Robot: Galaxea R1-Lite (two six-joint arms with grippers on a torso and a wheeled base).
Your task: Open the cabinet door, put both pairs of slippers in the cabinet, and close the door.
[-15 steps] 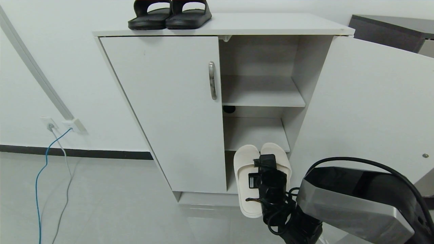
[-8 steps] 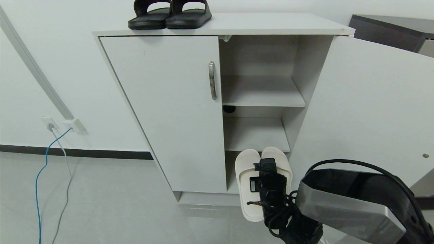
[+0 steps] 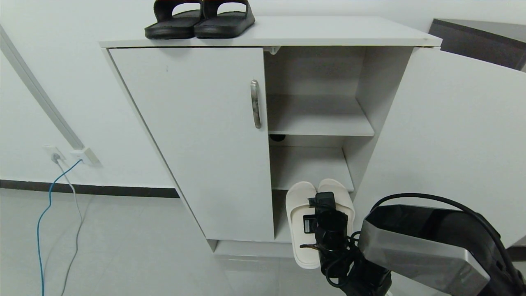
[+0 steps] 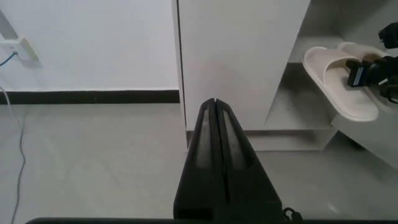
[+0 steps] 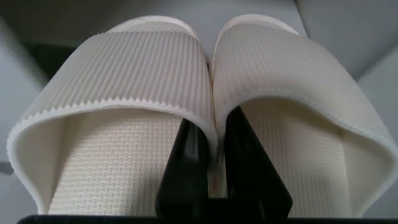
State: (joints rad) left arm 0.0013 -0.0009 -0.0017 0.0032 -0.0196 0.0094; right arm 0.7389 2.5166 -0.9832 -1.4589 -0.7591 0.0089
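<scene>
Black left gripper point(image 4: 214, 146) is noted nearest: jaws pressed together, nothing held, low over the floor point(image 4: 93, 162) in front of the left door point(image 3: 193, 135), which is shut.

Right gripper point(image 5: 214, 180) is clamped on the white slippers point(image 3: 303, 222). Both inner edges are pinched together between its fingers point(image 5: 186, 168), toes pointed at the cabinet point(image 3: 267, 31).

The pair is held off the floor at the mouth of the bottom bay point(image 3: 281, 222). Toes are seen covering part of the lower shelf's front edge, heels hanging outside. It cannot be told whether the soles touch anything.

Right door point(image 3: 444, 135) is swung wide, so step one is judged done. Both shelves point(image 3: 318, 117) are bare.

Farthest, the black slippers point(image 3: 201, 20) are seen side by side on the cabinet top, untouched.

Judged roughly a third along. The white pair is to be pushed in and released, the black pair fetched and stowed, and the door closed.
</scene>
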